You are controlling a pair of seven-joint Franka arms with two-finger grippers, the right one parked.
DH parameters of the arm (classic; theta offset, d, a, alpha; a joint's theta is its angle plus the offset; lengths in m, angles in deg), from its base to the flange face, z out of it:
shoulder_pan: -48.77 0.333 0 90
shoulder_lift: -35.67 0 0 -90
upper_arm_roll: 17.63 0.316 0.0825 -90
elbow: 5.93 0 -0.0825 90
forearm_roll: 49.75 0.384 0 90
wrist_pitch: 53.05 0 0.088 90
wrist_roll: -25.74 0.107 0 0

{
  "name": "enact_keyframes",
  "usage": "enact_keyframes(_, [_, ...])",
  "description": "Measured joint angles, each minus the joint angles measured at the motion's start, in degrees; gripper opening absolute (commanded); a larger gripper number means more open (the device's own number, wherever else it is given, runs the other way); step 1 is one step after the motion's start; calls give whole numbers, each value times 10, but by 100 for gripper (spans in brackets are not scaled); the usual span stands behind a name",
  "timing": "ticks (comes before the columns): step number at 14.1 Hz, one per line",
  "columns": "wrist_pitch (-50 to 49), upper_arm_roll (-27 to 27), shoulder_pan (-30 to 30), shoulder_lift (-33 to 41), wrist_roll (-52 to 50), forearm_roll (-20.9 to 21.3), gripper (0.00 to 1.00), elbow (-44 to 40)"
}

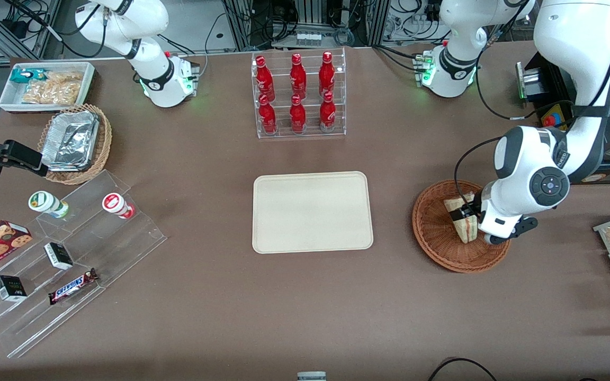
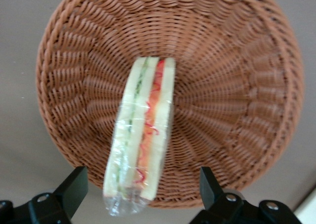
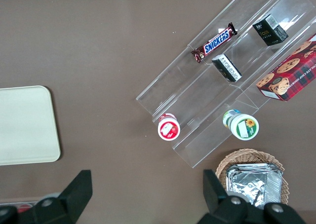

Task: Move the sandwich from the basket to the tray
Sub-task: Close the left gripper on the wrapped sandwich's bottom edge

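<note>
The sandwich (image 2: 140, 135) stands on edge in the basket (image 2: 232, 86), wrapped in clear film, its cut face with green and pink-red layers turned up toward the wrist camera; its long axis runs across the basket's middle, inside the rim. The gripper (image 2: 143, 197) hangs well above it with both fingers (image 2: 74, 189) spread wide, one on each side of the wedge and clear of the bread, so it grasps nothing. The front view shows what the wrist view does not: the basket (image 1: 437, 238) sits on the brown table (image 1: 305, 317) toward the working arm's end, beside the tray (image 1: 313, 211), which lies bare at the middle; there the gripper (image 1: 466, 214) is well above the sandwich (image 1: 464, 225), largely covered by the arm's white wrist.
</note>
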Motion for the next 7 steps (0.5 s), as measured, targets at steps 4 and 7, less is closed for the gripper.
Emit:
enact_keyframes(4, [2, 5, 0, -1, -1, 16, 100, 18])
enact_keyframes(7, [51, 5, 0, -4, -23, 17, 100, 49])
